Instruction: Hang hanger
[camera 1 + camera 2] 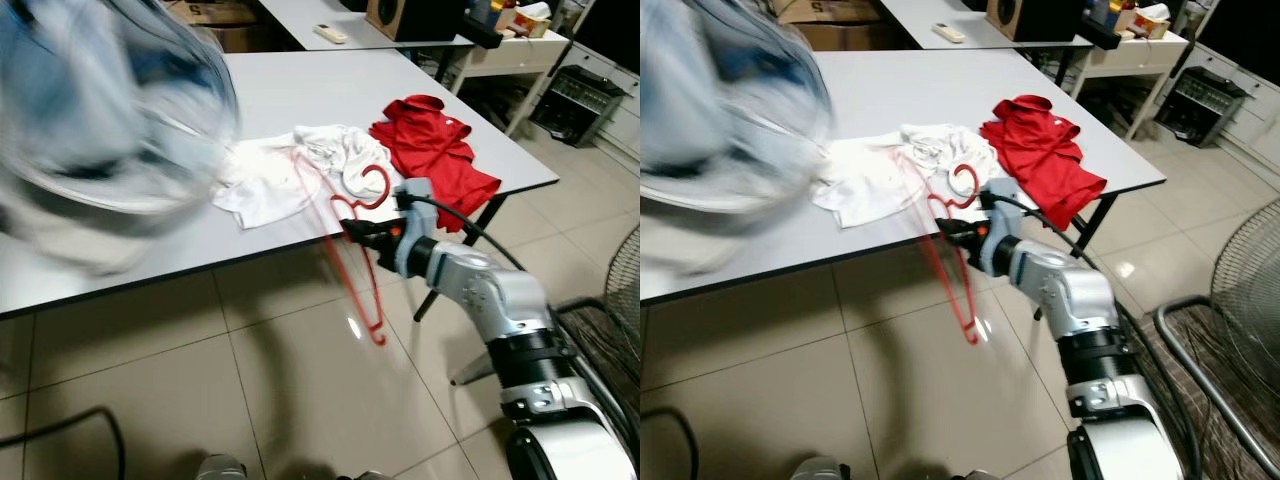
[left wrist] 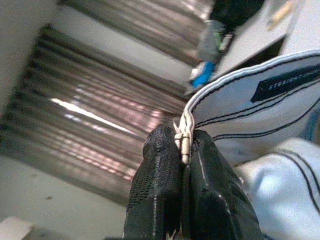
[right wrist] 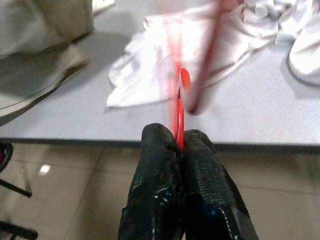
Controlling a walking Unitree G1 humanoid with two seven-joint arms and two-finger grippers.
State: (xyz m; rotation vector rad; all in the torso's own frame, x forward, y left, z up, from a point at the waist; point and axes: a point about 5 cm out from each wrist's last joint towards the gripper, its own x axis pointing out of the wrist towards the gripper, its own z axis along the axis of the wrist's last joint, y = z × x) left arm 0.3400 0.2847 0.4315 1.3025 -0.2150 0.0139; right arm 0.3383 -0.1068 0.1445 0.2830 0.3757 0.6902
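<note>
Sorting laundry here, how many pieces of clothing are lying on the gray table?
2: a crumpled white garment near the table's front edge, and a red shirt beside it toward the robot's right. More may hide behind the blurred cloth.

A thin red plastic hanger [image 1: 357, 262] hangs before a pale grey tabletop [image 1: 300, 95]. A crumpled white cloth [image 1: 290, 172] lies beside a bright red shirt [image 1: 435, 145]. The white fabric with dark stripes [image 2: 250, 107] is blurred.

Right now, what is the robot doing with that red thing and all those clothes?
The robot's right tool is pinching a red hanger and holding it off the edge of the grey table, above the tiled floor. Its left tool is clamped on the hem of a pale garment lifted close to the camera, blurred. A white shirt and a red shirt lie on the table.
</note>
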